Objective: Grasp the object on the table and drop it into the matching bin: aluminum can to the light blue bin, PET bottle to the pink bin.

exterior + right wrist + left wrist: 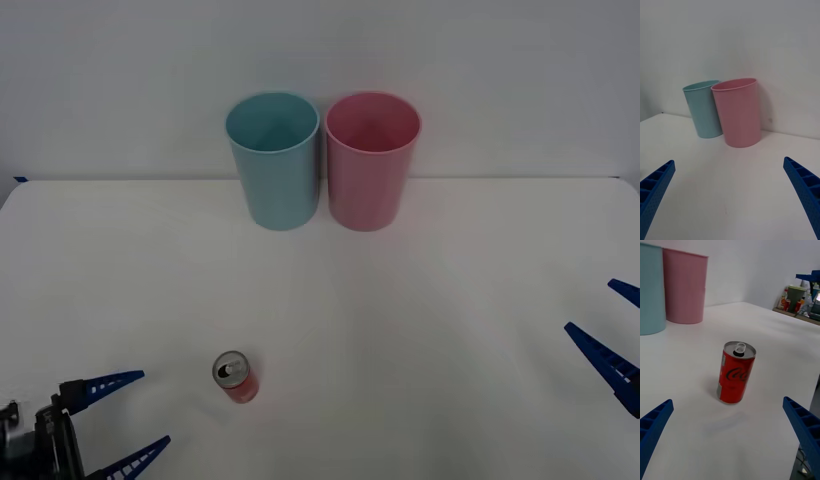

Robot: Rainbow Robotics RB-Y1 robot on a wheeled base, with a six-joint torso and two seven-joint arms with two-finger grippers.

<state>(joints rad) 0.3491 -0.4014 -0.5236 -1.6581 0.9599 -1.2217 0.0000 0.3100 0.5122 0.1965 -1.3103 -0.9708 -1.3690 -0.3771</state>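
Observation:
A small red aluminum can (236, 377) with a silver top stands upright on the white table (420, 330), near the front left. In the left wrist view the can (735, 373) sits just ahead of my open fingers. My left gripper (125, 420) is open, a short way to the can's left, with nothing between its fingers. The light blue bin (273, 160) and the pink bin (371, 160) stand side by side at the table's far edge, also seen as light blue bin (704, 109) and pink bin (738, 112). My right gripper (612, 325) hangs open at the right edge.
A white wall rises right behind the bins. Broad bare table lies between the can and the bins. In the left wrist view, shelves with clutter (799, 302) stand beyond the table's far side.

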